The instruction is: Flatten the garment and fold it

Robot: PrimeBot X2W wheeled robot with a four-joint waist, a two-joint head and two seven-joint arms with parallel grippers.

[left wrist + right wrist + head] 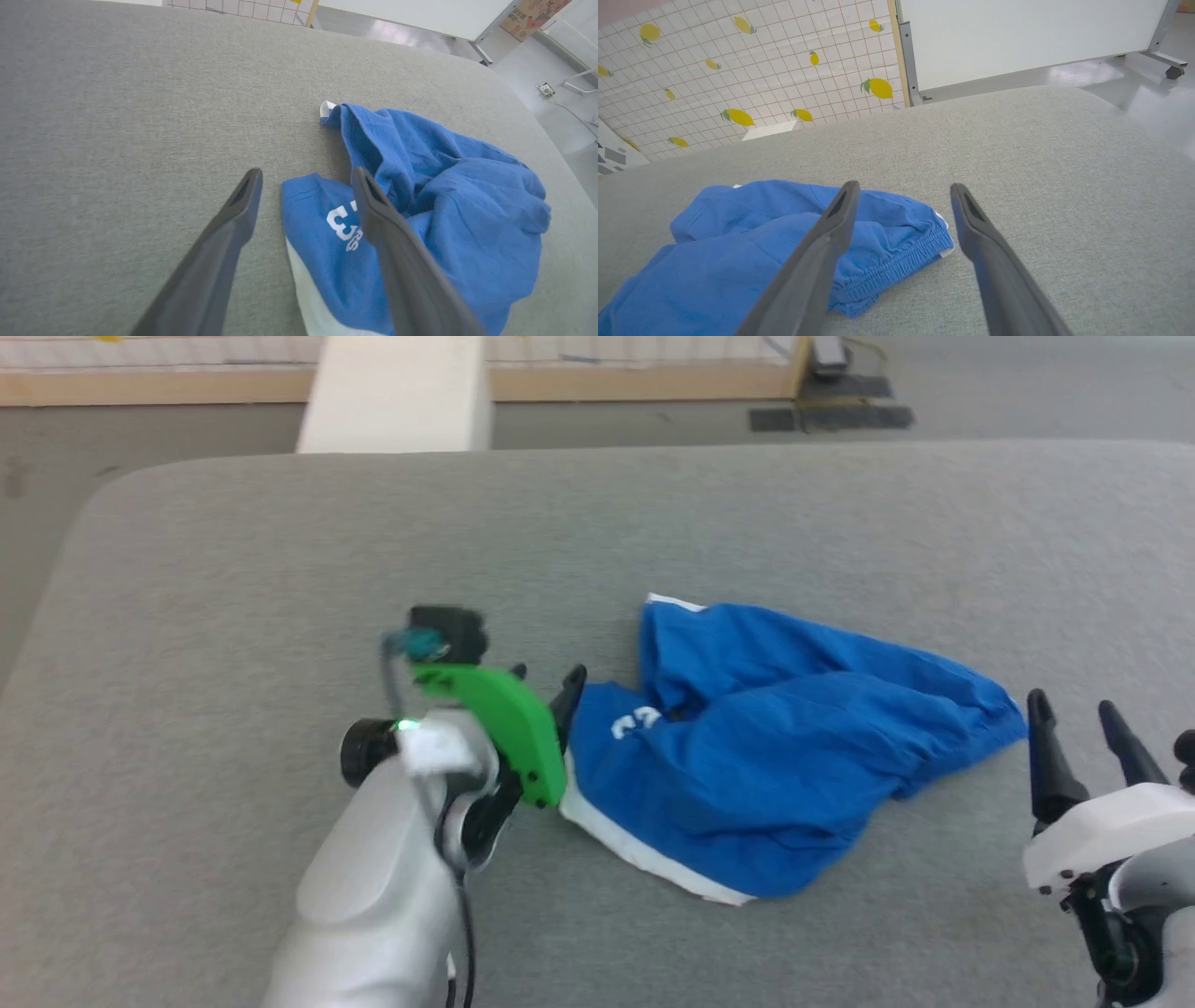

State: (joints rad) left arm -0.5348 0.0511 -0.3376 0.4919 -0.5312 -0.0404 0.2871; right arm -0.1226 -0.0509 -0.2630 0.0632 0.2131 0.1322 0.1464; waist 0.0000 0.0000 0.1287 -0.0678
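The garment lies crumpled on the worktop. My left claw gapes over its printed hem; my right claw gapes beside the waistband. Flattening is just starting, I judge: next, pinch both ends, pull apart.

**Crumpled blue shorts on a grey surface**

The garment, bright blue shorts, lies bunched and folded over itself. White trim edges one leg; white print, possibly a number, shows near it. The gathered waistband faces right.

Garment: soft matt cloth; table: rough grey felt.
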